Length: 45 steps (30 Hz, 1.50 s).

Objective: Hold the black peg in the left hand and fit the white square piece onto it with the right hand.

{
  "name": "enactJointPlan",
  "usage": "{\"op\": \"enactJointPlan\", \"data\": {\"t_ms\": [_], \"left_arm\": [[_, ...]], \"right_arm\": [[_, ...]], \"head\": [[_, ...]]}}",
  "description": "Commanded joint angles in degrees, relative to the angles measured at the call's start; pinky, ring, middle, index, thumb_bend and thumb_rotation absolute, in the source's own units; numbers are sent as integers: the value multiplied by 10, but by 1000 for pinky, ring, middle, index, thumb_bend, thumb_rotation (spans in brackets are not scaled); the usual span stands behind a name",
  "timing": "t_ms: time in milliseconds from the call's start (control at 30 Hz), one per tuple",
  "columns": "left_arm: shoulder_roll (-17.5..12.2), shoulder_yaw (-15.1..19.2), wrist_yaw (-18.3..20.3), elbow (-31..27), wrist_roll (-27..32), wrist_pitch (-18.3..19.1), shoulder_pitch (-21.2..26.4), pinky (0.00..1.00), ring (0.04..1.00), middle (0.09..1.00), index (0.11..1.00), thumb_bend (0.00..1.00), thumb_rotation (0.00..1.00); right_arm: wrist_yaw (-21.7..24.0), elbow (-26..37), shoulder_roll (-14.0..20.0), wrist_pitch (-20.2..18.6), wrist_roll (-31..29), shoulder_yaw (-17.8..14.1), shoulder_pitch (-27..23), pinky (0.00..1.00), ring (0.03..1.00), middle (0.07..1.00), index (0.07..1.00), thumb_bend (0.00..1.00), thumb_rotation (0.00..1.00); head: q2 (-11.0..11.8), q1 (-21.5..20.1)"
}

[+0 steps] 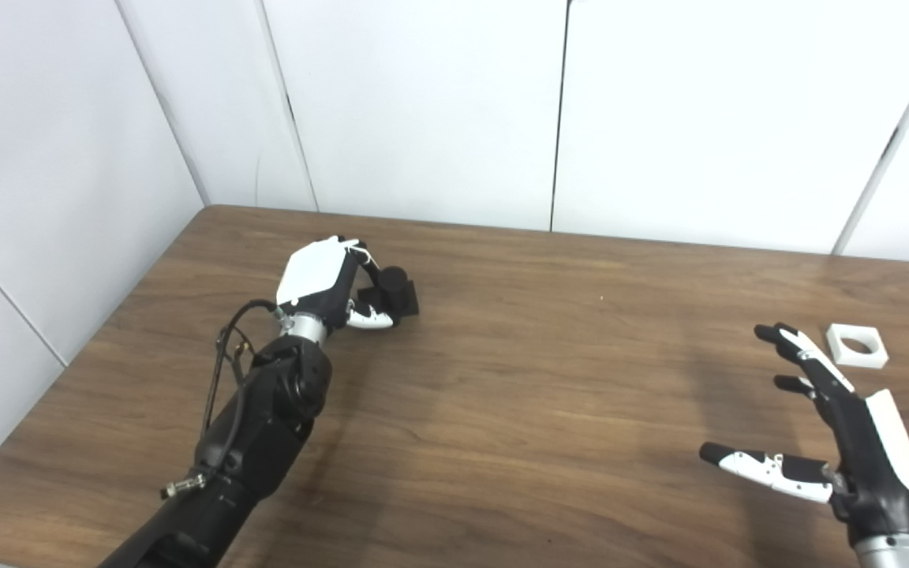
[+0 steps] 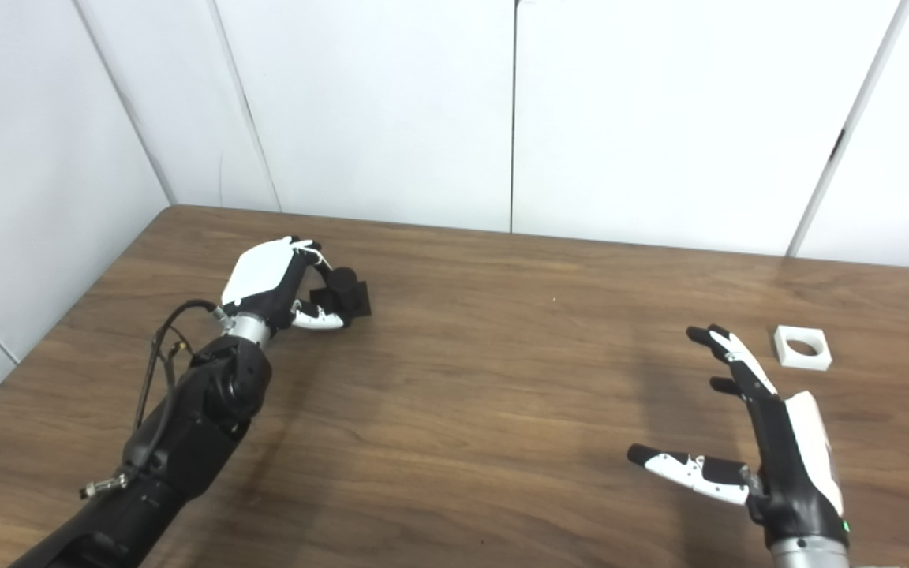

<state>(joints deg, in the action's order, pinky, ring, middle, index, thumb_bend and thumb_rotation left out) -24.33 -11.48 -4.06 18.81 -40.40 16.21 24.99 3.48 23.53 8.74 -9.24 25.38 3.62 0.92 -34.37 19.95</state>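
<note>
On the far left of the brown wooden tabletop (image 1: 518, 379), the left hand (image 1: 328, 284) curls its fingers around the black peg on its square base (image 1: 395, 293), seemingly to steady it; a firm grip is unclear. The right hand (image 2: 770, 442) hovers empty, fingers spread, near the flat white square piece with a round hole (image 2: 802, 347), probably ready to grasp it.

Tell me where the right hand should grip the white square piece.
Grip the white square piece by two opposite outer edges, coming down from above. It lies flat on the table, hole up, so pinching the sides keeps the hole free. The right hand is open, short of it.
</note>
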Motion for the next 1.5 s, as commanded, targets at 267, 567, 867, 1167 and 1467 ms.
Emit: {"op": "enactJointPlan", "data": {"t_ms": [267,567,867,1167,1467], "left_arm": [[-33,-3,103,-42,119,-113,-16,1000,1000,941,489,517,88],[-50,-7,178,-77,176,-188,-6,996,1000,951,492,517,87],[-45,-17,241,-102,205,-232,-2,968,1000,950,491,518,84],[-27,-47,276,-127,206,-274,-6,917,1000,939,491,518,85],[17,-70,282,-137,205,-291,-30,887,1000,943,493,519,81]], "right_arm": [[-8,16,-2,15,-5,-3,-17,773,901,921,839,729,73],[-9,13,-6,14,-4,0,-17,757,886,921,840,739,85],[-16,1,-8,29,-2,3,-17,769,894,923,843,744,128],[-32,-14,-3,54,6,2,-19,759,894,922,842,742,219],[-41,-22,-6,65,1,-1,-17,764,903,930,850,751,262]], "head": [[-4,-9],[-7,-16],[-14,-37],[-23,-70],[-30,-90]]}}
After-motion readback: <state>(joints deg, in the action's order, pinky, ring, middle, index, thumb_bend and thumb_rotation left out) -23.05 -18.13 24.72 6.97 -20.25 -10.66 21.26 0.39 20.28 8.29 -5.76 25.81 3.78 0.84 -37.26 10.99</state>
